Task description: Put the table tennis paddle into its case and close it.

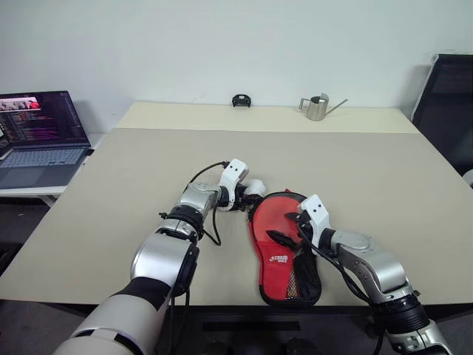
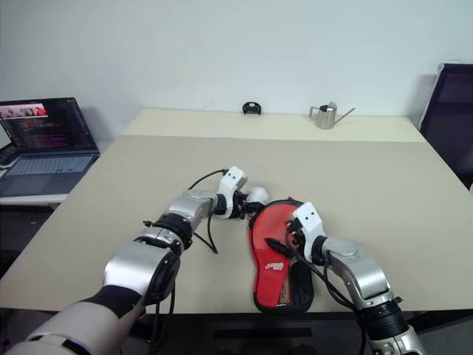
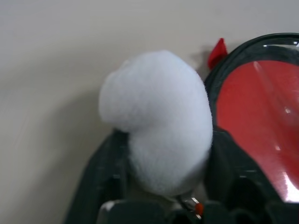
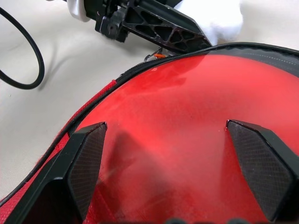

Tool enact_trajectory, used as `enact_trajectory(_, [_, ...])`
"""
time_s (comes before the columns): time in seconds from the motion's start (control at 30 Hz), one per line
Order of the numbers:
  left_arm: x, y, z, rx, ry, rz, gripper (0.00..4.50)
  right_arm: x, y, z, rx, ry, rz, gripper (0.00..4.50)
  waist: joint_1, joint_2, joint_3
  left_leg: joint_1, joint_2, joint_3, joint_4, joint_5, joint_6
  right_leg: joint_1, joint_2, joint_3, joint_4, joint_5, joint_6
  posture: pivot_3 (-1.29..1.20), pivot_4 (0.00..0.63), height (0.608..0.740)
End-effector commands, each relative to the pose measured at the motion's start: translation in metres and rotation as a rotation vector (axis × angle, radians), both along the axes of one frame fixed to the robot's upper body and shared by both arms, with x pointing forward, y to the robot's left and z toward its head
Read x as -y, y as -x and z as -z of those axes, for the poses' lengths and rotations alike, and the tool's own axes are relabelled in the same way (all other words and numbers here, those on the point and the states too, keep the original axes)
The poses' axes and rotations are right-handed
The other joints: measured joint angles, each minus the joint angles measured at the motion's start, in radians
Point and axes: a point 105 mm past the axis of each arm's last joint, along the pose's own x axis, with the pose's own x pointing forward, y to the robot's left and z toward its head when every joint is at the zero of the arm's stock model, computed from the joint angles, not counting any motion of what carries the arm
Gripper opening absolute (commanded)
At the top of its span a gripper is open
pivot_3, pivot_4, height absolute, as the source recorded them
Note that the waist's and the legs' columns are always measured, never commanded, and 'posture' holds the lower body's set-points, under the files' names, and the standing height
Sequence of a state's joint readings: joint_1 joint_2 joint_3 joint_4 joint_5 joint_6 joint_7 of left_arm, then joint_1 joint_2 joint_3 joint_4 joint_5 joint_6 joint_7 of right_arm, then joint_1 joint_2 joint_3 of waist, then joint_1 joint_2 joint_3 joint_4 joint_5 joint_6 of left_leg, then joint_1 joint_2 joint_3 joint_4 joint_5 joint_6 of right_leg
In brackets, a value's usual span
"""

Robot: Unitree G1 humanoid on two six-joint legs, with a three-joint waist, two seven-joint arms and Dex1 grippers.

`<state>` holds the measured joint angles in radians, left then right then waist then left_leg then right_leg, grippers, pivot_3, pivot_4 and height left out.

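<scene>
One case point(image 1: 284, 251) lies flat on the beige table point(image 1: 133, 185) near its front edge, a little right of the middle; its long axis runs from the front edge toward the far edge, with the narrow handle end and its black mesh pocket nearest the front and the round end pointing away. It is soft red fabric with a white logo and a black zip rim, paddle-shaped. At the round end the red rubber face of the one table tennis paddle point(image 4: 196, 130) shows through the glossy clear cover. The left tool point(image 3: 161, 140) sits just beside the far-left rim of the case, its two black fingers closed on a fluffy white ball point(image 1: 255, 188), soft and rounded. The right tool point(image 4: 163, 172) hovers over the red face with its two textured black fingers spread wide apart, holding nothing. One metal watering can point(image 1: 318, 107) stands by the far edge, one laptop point(image 1: 41, 137) beyond the left edge.
</scene>
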<state>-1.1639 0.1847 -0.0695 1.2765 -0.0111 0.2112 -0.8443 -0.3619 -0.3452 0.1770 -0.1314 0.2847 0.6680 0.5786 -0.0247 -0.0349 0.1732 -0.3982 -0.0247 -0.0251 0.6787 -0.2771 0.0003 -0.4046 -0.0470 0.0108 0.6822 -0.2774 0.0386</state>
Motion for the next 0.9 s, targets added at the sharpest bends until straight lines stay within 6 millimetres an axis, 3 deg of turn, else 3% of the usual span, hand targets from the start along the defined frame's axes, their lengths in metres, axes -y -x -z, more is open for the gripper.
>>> enact_trajectory(0.03, [0.008,0.006,0.007,-0.028,0.006,0.039,0.90,-0.003,0.003,0.004,0.000,0.005,0.004,4.50,0.000,0.000,0.000,0.000,0.000,0.000,0.000,0.000,0.000,0.000,0.000,0.000,0.000,0.000,0.000,0.00,0.150,0.740])
enact_trajectory(0.13, [0.003,0.007,0.007,-0.034,0.020,0.041,0.16,-0.002,0.000,0.004,0.015,0.022,0.022,4.50,-0.001,0.000,0.000,0.000,0.000,0.000,0.000,0.000,0.000,0.000,0.000,0.000,0.000,0.000,0.000,0.00,0.150,0.740])
enact_trajectory(0.47, [-0.026,0.003,0.000,-0.028,0.082,-0.017,0.14,0.002,-0.004,0.016,-0.056,0.049,0.025,4.50,-0.007,0.000,-0.001,0.001,0.000,0.000,0.000,0.000,0.000,0.000,0.000,0.000,0.001,0.000,0.000,0.00,0.150,0.740])
enact_trajectory(0.63, [-0.035,0.003,-0.016,-0.006,0.143,-0.019,0.14,0.008,-0.007,0.035,-0.119,0.139,-0.002,4.50,-0.010,0.000,-0.001,0.002,0.000,0.001,0.000,0.000,0.000,0.000,0.001,0.001,0.002,0.000,0.000,0.00,0.150,0.740])
enact_trajectory(0.9, [-0.042,0.017,-0.028,0.006,0.179,0.021,0.14,0.010,-0.005,0.051,-0.149,0.195,-0.009,4.50,-0.008,-0.003,-0.007,0.004,0.001,0.000,0.000,0.000,0.000,0.001,0.000,0.004,0.004,0.000,0.000,0.00,0.150,0.740])
